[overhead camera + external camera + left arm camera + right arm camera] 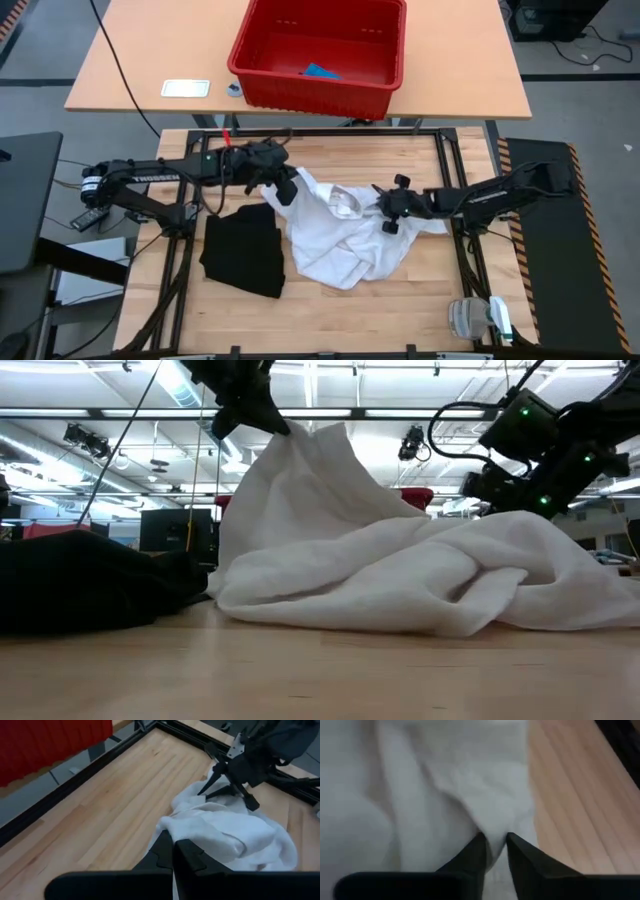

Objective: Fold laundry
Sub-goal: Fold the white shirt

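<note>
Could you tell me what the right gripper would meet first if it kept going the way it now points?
The right gripper is already closing on a fold of the crumpled white cloth T-shirt; straight ahead it would probably press deeper into that shirt.

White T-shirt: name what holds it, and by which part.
The left gripper is shut on the white T-shirt at its lifted edge; the right gripper pinches a fold at the opposite side.

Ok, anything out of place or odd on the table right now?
Nothing damaged or spilled. The white T-shirt is crumpled in a heap, one edge lifted by the left gripper. A small blue piece sits alone in the red basket, away from the black garment.
</note>
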You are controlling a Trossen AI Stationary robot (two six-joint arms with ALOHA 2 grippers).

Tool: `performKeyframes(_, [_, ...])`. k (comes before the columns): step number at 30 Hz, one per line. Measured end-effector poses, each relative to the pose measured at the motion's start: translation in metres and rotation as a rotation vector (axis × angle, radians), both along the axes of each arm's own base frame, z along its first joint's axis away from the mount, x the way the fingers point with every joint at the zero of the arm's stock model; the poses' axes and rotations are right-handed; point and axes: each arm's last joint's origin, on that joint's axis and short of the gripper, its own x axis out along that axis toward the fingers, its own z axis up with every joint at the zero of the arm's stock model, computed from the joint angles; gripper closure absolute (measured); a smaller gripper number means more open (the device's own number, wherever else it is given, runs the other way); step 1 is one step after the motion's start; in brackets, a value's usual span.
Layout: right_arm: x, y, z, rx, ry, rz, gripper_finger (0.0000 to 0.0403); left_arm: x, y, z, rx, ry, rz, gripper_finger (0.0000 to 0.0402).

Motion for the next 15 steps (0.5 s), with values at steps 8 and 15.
performKeyframes(8, [0.015,-0.007,0.095,-0.117,-0.208,-0.041,0.0395,-0.003,-0.017,0.035,0.162,-0.150,-0.052,0.0401])
performKeyframes(15, [-0.005,-0.013,0.225,-0.290,-0.302,-0.030,0.0399,-0.025,-0.025,0.099,0.326,-0.154,-0.021,0.0401])
